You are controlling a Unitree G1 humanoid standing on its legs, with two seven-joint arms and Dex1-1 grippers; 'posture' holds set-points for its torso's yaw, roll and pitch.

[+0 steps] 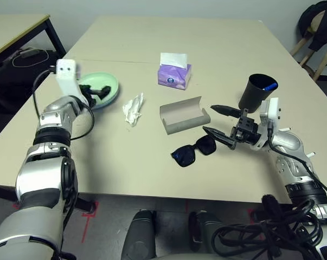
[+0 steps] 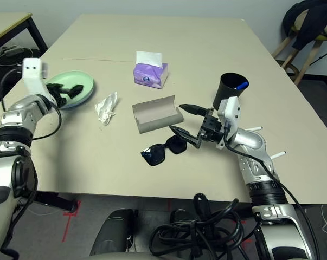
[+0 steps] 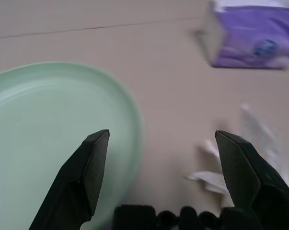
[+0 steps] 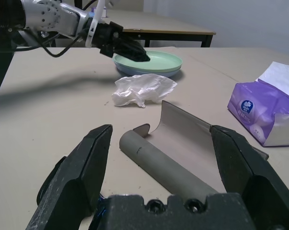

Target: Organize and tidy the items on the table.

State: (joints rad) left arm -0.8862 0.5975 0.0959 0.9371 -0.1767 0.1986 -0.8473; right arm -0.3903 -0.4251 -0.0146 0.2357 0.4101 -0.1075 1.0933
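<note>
Beige table [image 1: 152, 157]: tissue box [image 1: 174, 75] behind case [image 1: 184, 115]; both tools wide open, empty.

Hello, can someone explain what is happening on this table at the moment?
A robot is tidying the table. Its left end effector is open over the pale green plate, beside the crumpled tissue. Its right end effector is open just right of the open grey glasses case and the black sunglasses. Neither holds anything.

Head stereo pair looks down over whole beige table [image 1: 152, 162]; wrist cams sit low, close behind their fingers, both catching pale green round plate [image 3: 48, 124].
</note>
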